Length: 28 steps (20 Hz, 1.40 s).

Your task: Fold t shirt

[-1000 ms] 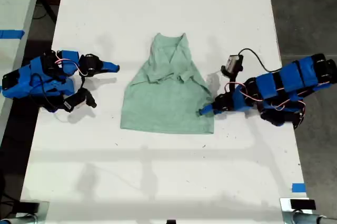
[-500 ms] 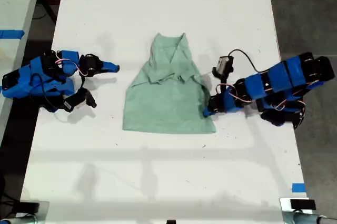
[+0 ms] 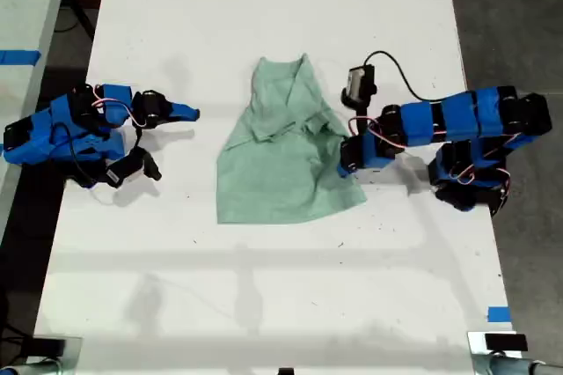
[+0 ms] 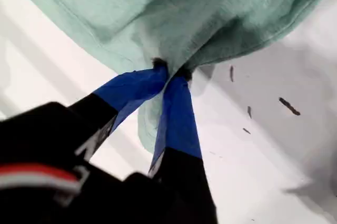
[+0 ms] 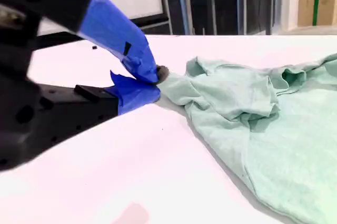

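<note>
One fold begins: my first gripper [image 4: 169, 71] pinches the t shirt [image 3: 277, 168] edge, exterior view's centre-right. My second gripper [image 5: 151, 79] sits closed, empty. Next, likely carry the edge across.

White desk [image 3: 264, 287]; blue tape strip [image 3: 499, 314] near its exterior-view lower right corner; grey floor [image 3: 510, 23] beyond.

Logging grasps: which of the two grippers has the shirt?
My first gripper, at the exterior view's right, pinches the shirt by its edge; my second gripper lies clear of it.
</note>
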Available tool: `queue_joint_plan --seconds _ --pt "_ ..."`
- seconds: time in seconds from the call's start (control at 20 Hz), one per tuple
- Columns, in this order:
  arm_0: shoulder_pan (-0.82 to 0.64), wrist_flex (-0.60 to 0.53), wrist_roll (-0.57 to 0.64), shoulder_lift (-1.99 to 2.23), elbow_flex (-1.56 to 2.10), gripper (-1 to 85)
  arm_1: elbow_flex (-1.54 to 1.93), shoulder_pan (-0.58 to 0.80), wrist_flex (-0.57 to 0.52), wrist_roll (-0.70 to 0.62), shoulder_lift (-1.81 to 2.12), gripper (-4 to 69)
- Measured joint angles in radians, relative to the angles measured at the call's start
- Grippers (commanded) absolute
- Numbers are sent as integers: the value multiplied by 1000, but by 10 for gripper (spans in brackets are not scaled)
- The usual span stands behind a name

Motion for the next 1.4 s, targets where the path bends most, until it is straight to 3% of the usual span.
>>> queue_joint_plan --seconds 0.35,0.5,0.55,0.8,1.15,1.3,1.4 --pt "0 0 0 0 0 -2 -604 -34 167 -120 -456 -2" --pt "0 0 0 0 0 -2 -951 -49 265 -178 -739 177" --pt "0 0 0 0 0 -2 -1000 -54 262 -192 -802 199" --pt "0 0 0 0 0 -2 -1011 -63 291 -192 -838 201" --pt "0 0 0 0 0 -2 -864 -64 453 -133 -543 179" --pt "0 0 0 0 0 -2 -565 -44 433 -75 -311 177" --pt "0 0 0 0 0 -2 -296 -25 316 -44 -127 175"
